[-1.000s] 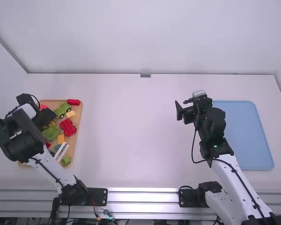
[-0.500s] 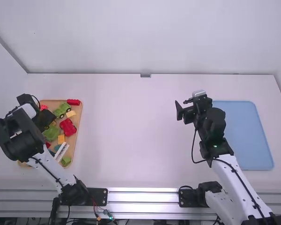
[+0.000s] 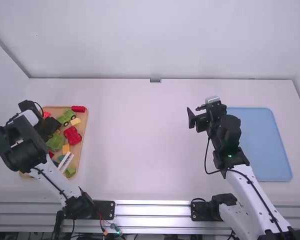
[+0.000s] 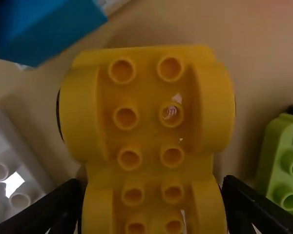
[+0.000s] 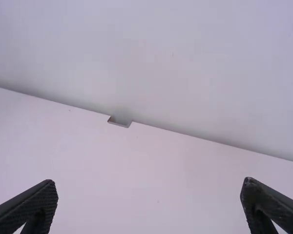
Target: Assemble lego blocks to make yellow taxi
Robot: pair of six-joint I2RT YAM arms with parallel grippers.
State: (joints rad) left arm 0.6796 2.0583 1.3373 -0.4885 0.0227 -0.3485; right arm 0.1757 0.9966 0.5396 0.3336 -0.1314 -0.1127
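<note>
One yellow car base [image 4: 149, 136] is under examination, studs up, at the wooden tray [image 3: 77, 155] on the table's left side. The left gripper [image 4: 152, 192] is found clasping it, a finger against each flank; whether it bears the weight cannot be determined. A blue block [image 4: 44, 29] and a white studded piece [image 4: 19, 195] lie close by, well placed to foul a careless lift. Inside the tray are a red car [image 3: 72, 135], a green car [image 3: 66, 117] and a small yellow block [image 3: 65, 148]. The right gripper [image 5: 149, 187] is released and empty, fingers wide apart, above the table [image 3: 140, 150], left of the blue board [image 3: 260, 145].

Assessment: the work stands at the picking of the chassis, with assembly outstanding. The next move calls for a straight, level lift, then carriage rightward to mid-table. The rounded fenders may slip if pinched unevenly.
</note>
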